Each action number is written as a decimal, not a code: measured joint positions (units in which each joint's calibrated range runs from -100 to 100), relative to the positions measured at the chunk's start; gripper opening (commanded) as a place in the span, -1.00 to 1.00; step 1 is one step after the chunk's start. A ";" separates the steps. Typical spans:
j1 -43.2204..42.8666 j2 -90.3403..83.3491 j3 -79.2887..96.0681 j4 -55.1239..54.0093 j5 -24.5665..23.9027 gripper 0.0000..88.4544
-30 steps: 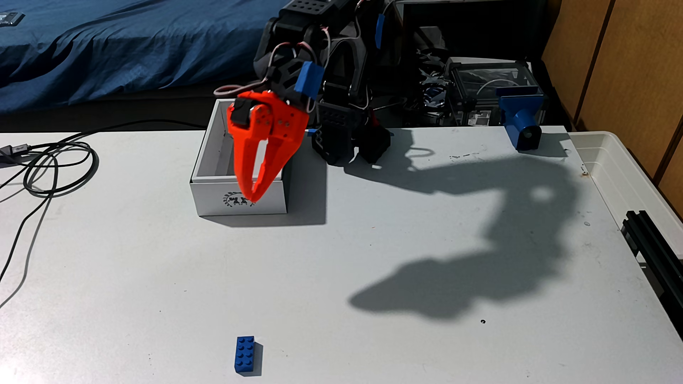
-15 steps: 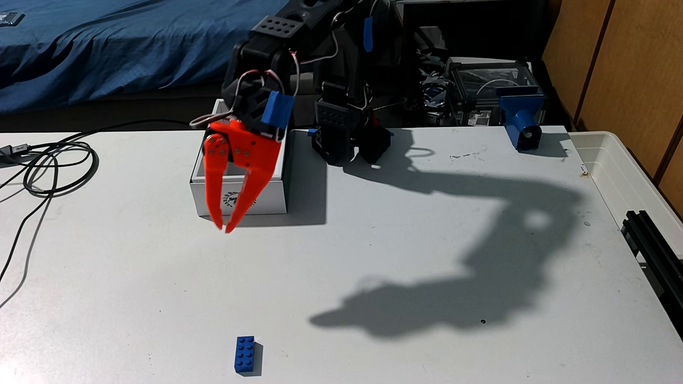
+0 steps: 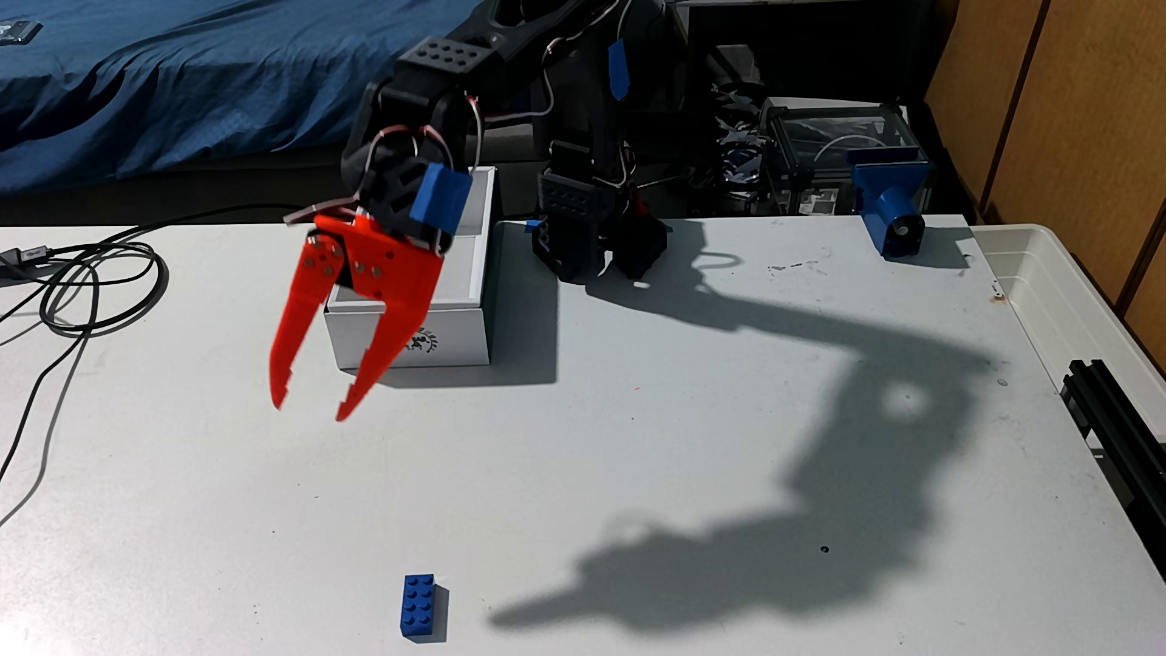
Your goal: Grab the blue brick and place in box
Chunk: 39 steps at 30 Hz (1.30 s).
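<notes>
I have the black arm (image 3: 441,69) reaching out from its base at the far edge of the table (image 3: 189,504) and bending down toward the camera, with blue tape (image 3: 440,199) wrapped at the wrist. The orange gripper (image 3: 309,413) hangs in the air, tips pointing down and slightly toward me, in front of the near left corner of the box (image 3: 467,334) as the fixed view shows it. Its shadow (image 3: 757,568) falls far to the right across the white tabletop.

The blue brick (image 3: 418,607) lies flat, studs up, near the front edge of the table, long side running away from the camera. From where I look it sits well below the fingertips in the picture and off to their right, well apart from them. It is also well apart from the box, which stands open-topped near the arm's base with its dark emblem facing me, partly covered by one finger.

The jaws stand clearly apart, with bare table showing between the two fingers (image 3: 284,353). I see nothing held between them, and they touch neither brick nor box.

A loop of black cable (image 3: 94,284) lies at the left.
</notes>
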 measured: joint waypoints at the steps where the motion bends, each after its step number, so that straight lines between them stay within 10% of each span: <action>1: 0.00 0.17 -0.45 0.00 0.00 -0.67; 19: -2.51 0.84 3.67 0.09 -0.68 -0.43; 39: -6.49 8.78 7.33 0.09 -12.05 -0.38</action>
